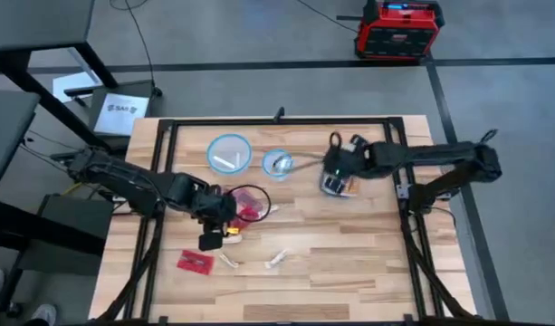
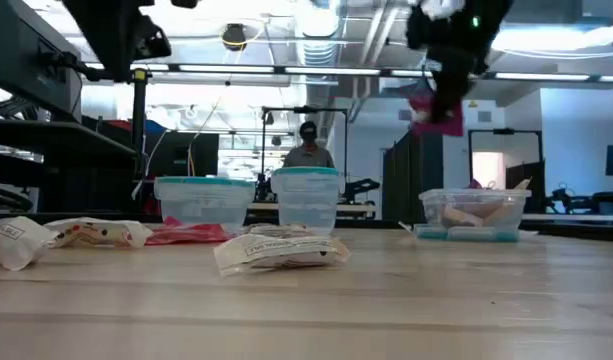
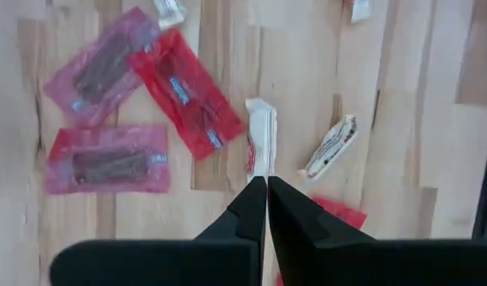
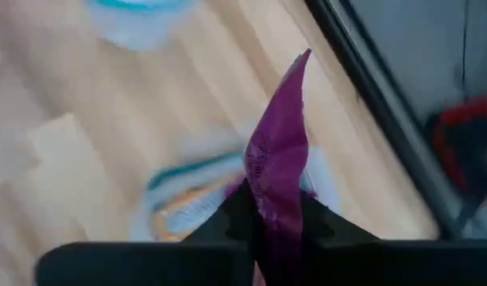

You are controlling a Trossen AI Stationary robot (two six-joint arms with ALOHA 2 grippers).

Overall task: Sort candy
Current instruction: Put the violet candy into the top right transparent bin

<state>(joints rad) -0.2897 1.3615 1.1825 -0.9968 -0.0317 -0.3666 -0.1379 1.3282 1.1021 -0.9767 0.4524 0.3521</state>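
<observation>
Nearest the low camera, a crinkly white paper-wrapped candy (image 2: 281, 251) is seen lying flat on the wooden table (image 1: 349, 263), long axis across the view. Over on the left, the left gripper (image 3: 267, 184) is held just above a thin white stick sweet (image 3: 260, 143), jaws pressed together on nothing; flat red packets (image 3: 108, 159) are scattered beside it, pointing every which way. Further right, a purple foil packet (image 4: 279, 151) is clamped upright in the right gripper (image 4: 271, 208) over the clear rectangular tub (image 1: 336, 186). Probably light, floppy and slippery stuff, best pinched mid-length
</observation>
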